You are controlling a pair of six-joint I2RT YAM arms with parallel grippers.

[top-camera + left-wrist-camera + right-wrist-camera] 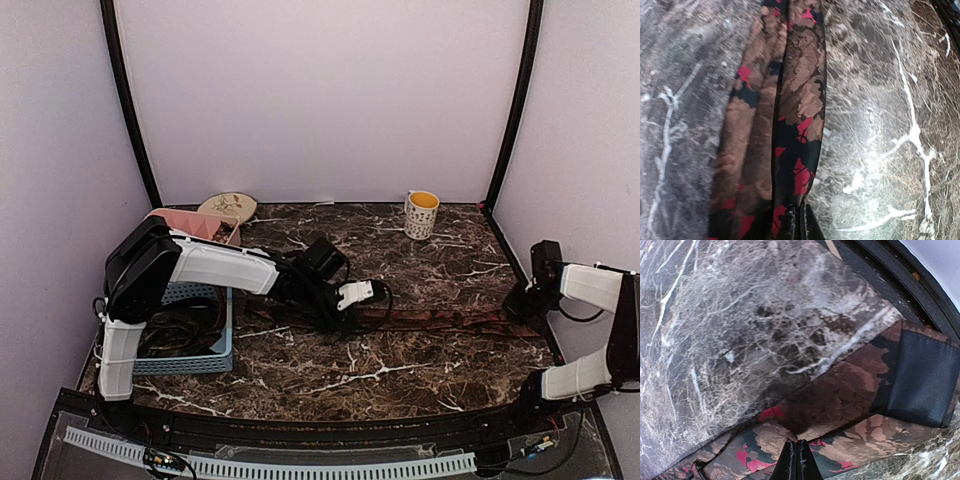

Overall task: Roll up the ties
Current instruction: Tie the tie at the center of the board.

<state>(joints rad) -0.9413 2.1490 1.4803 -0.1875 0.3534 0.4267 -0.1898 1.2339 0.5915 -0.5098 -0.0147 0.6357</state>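
At the left edge of the top view I see the basket, with a dark tangle inside. I cannot tell whether that is ties or cable.

My left gripper reaches out to mid-frame, low over the table. In its wrist view the fingertips sit at the bottom edge, pressed together. The tie runs from the top of the frame straight down into them, folded lengthwise and brown with red and black blotches. It looks nipped at that fold, so I read this gripper as clenched on the tie.

From there the tie lies flat on the marble. It is a thin reddish strip running from mid-frame to the right edge of the top view.

A mug stands at the upper right of the tabletop, well apart from the strip.

My right gripper is down at the strip's right end. In its wrist view the fingers are clenched, tips at the bottom centre, against the wide end of the tie. I cannot tell whether any cloth is caught between them. A black patch shows on the tie at the right of that frame.
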